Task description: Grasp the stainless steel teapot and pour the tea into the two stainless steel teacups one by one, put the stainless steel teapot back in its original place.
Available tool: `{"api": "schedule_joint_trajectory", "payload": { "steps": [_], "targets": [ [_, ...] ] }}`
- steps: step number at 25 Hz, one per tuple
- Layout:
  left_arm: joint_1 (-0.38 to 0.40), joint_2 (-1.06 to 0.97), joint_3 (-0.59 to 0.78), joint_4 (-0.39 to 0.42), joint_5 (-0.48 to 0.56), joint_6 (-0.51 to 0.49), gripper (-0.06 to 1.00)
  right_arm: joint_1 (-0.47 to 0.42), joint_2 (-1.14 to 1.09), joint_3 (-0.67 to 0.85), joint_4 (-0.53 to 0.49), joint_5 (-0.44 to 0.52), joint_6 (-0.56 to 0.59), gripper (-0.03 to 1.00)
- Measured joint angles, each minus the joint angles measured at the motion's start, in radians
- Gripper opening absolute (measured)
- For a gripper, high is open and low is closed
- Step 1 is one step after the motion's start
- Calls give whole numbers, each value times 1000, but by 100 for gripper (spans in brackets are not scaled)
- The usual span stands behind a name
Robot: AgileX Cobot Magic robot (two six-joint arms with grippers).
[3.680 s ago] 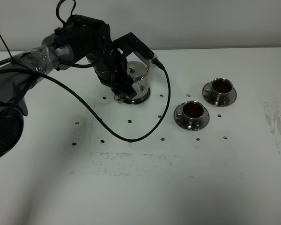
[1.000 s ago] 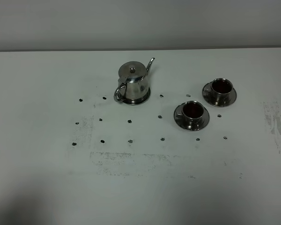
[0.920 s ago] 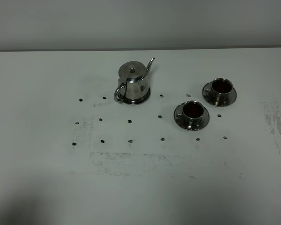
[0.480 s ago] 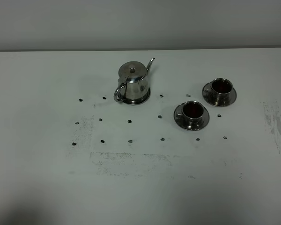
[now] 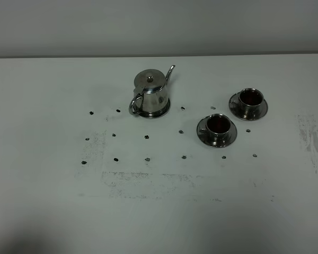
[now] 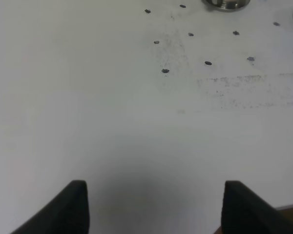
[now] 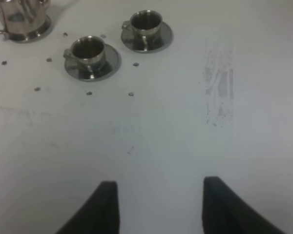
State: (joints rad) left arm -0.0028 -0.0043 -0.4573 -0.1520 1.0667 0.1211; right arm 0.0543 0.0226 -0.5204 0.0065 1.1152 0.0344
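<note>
While teapot [image 5: 150, 93] sits on base, both teacups [image 5: 218, 124] [image 5: 250, 98] hold dark tea.

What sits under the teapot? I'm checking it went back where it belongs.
The stainless steel teapot stands on a round steel base; only the base's rim shows, the rest is covered by the pot.

- Teapot [image 5: 151, 90] stands on its round base [image 5: 160, 111], toward 11 o'clock of the table [image 5: 159, 211].
- Handle points to 7 o'clock, spout to 1 o'clock.
- Near cup [image 5: 218, 125] on its saucer [image 5: 201, 133] lies at 4 o'clock from the teapot, well apart.
- Far cup [image 5: 251, 98] on its saucer [image 5: 262, 110] sits just beside the near cup, at its 1 o'clock.
</note>
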Motion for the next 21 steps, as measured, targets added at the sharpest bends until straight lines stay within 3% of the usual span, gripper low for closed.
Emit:
{"api": "schedule_joint_trajectory", "payload": {
  "steps": [21],
  "targets": [
    [0, 0, 0, 0, 0, 0, 57, 0, 0, 0, 0, 0, 0, 41]
  ]
}}
